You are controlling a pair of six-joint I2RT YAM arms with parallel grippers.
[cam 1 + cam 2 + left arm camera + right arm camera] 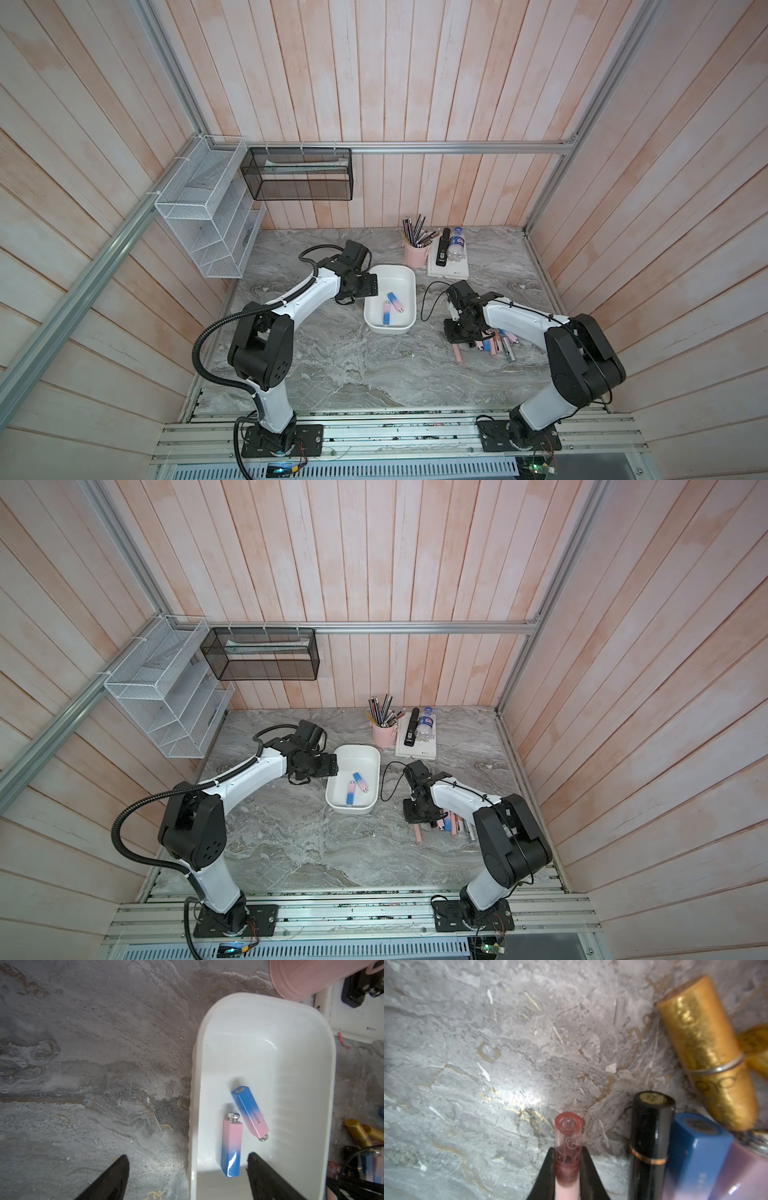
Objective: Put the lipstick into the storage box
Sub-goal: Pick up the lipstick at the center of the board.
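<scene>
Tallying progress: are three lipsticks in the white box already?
No, the left wrist view shows only two pink-and-blue lipsticks lying in the white box.

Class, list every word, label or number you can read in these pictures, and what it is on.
No text can be read.
Print on the blue-and-pink lipstick in the storage box: blurred.
Label on the bottle: too small.
Emblem on the black lipstick cap: blurred.

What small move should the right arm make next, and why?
Probably lift straight up first. The right gripper is shut on the pink lipstick, low at the table beside a black tube; dragging sideways could knock it. The storage box sits apart, so the lipstick needs carrying over.
</scene>
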